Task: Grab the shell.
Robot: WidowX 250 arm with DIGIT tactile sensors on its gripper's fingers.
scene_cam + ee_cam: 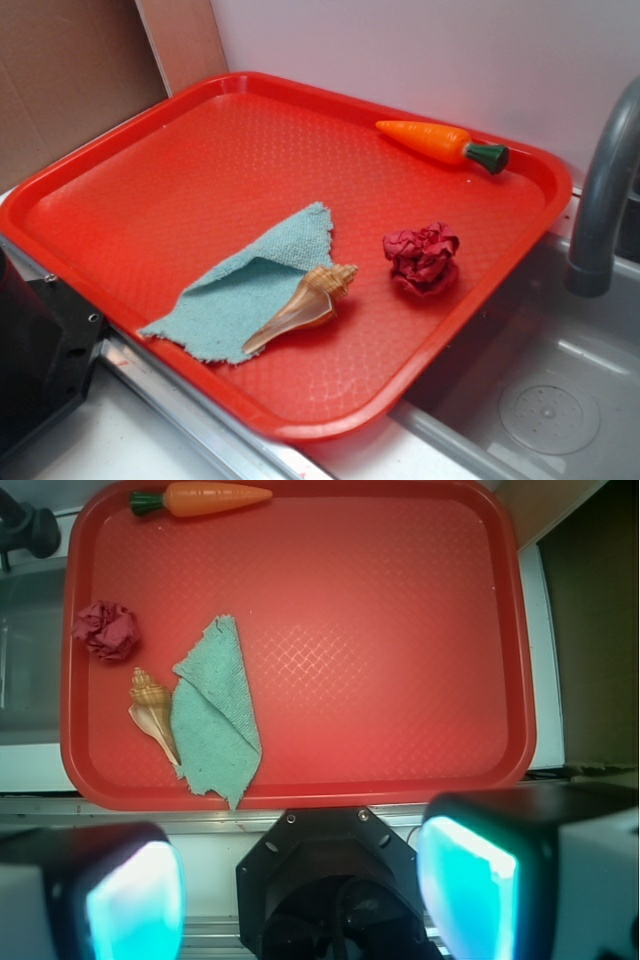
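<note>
**Shell on red tray, gripper open and well apart**

No brand, label or legible writing on any item in either view.

Landmark: red tray (pixel 120 190), textured plastic with raised rim, resting on pale counter (pixel 120 440) beside steel sink (pixel 560 400) with grey faucet (pixel 600 190).

Shell (pixel 303 303), tan and cream, glossy, lying inside tray near its front rim in exterior view; knobby whorled end toward tray middle, long point toward front rim. Partly resting on edge of teal cloth (pixel 245 290), touching it along one side. In wrist view, shell (pixel 152 712) near tray's lower left corner, just beside cloth (pixel 215 715), pointed end toward near rim.

Crumpled red paper ball (pixel 422 258) just beside shell's whorled end, apart from it, also inside tray. Orange toy carrot (pixel 440 143) with green top along far rim of tray, well apart from shell.

Gripper (pixel 300 890) seen in wrist view only, outside tray, beyond its near rim, over counter. Fingers (pixel 135 900) spread wide, glowing cyan pads facing inward, nothing between them. Shell well apart from gripper, ahead and off to left side of wrist picture, nearer to that side's finger than to the other. No contact with shell, cloth or tray.
</note>
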